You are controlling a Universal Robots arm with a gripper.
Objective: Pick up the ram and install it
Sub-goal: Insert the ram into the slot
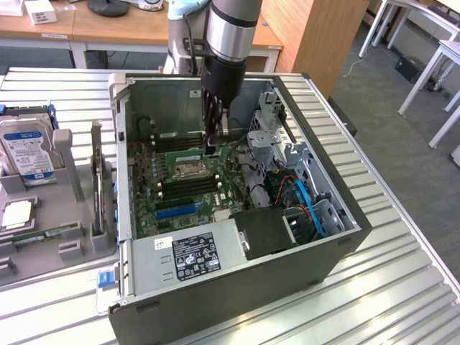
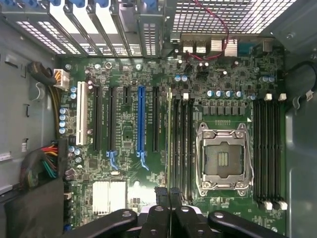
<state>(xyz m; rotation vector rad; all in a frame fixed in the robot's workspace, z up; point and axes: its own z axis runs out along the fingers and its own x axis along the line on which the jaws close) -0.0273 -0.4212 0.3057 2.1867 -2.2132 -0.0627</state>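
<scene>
Slatted metal surface (image 1: pixel 410 287) carrying an open computer tower (image 1: pixel 287 277). Inside, a motherboard (image 2: pixel 129 139). Above it, the end effector (image 2: pixel 168 192), nearly closed, pinching the ram (image 2: pixel 169 134) edge-on beside the memory slots (image 2: pixel 182 144). Light, stiff, fragile stick; likely best gripped mid-length by its faces.

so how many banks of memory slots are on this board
2: one bank on one side of the cpu socket, the other bank across it; none seem hidden

Grey carpet floor (image 1: pixel 402 165), wooden desks (image 1: pixel 108 25) behind, white tables (image 1: pixel 451 49), perhaps a wooden cabinet (image 1: pixel 316 36).
</scene>
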